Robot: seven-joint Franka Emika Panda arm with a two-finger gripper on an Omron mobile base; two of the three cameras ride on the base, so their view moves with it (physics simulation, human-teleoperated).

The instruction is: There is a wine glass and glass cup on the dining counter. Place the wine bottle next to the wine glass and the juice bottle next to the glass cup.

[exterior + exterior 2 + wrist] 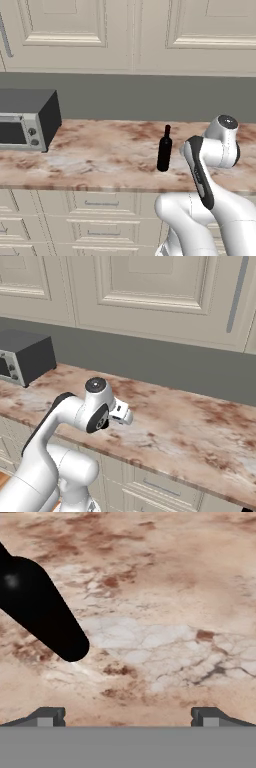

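The wine bottle (164,149) stands upright on the marbled counter (100,155), near its front edge. The gripper (127,717) hovers just beside it, jaws spread wide and empty. It looks like the reach for the bottle; next it must centre on the body and close.

Dark toaster oven (27,120) on marbled worktop (100,155) (far left end), cream cabinets (70,25) above.
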